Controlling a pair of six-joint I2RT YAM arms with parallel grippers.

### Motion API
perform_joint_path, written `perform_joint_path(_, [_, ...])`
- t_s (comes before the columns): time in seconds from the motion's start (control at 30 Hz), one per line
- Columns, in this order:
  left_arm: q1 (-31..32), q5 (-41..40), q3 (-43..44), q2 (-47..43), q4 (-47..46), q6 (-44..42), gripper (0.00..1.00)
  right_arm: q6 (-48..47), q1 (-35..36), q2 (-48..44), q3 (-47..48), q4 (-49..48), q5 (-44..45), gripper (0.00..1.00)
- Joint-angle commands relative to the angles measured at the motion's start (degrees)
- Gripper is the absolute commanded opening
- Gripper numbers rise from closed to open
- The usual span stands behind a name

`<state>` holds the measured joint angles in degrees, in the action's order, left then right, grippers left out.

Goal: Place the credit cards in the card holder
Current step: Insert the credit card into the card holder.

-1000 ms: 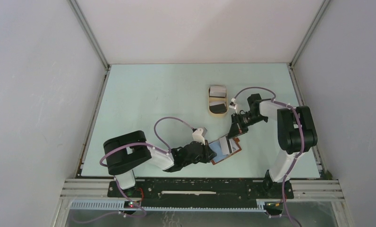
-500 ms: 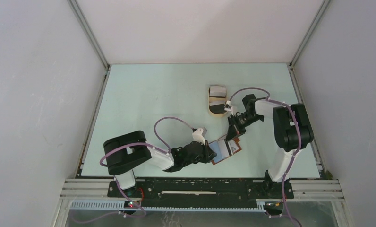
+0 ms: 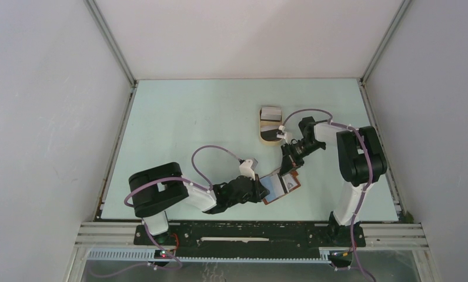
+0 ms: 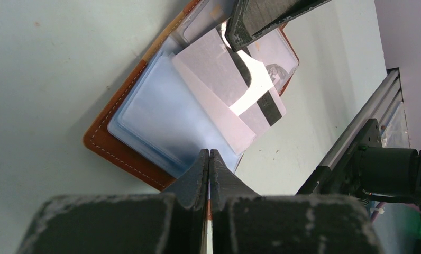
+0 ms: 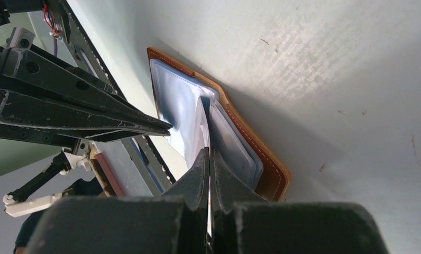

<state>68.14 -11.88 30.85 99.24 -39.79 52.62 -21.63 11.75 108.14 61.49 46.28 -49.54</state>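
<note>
Brown leather with clear bluish sleeves facing up: the card holder (image 4: pixel 161 121) lies open on the pale green table (image 3: pixel 190 117), in the lower centre of the top view. My left gripper (image 4: pixel 209 159) has its fingers pressed together on the near edge of one sleeve. My right gripper (image 5: pixel 208 156), also closed tight, pinches a whitish credit card (image 4: pixel 219 90) with a black stripe, slanted over the sleeves, while more cards (image 3: pixel 271 111) sit in the tan oval tray (image 3: pixel 261 126) higher up, apart from the holder.
</note>
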Motion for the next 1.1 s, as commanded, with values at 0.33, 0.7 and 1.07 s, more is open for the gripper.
perform_joint_path(0.33, [0.4,0.1,-1.4,0.6,-2.8,0.2,0.03,-1.1,3.7,2.0,2.5,0.5,1.0,0.00])
perform_joint_path(0.7, [0.3,-1.8,-5.3,-6.6,-0.5,1.4,0.07,-2.0,4.1,1.4,3.3,0.9,1.5,0.01])
perform_joint_path(1.07, [0.1,0.1,-9.5,-13.6,4.2,13.5,0.36,-1.7,4.5,1.8,3.3,0.5,1.8,0.00])
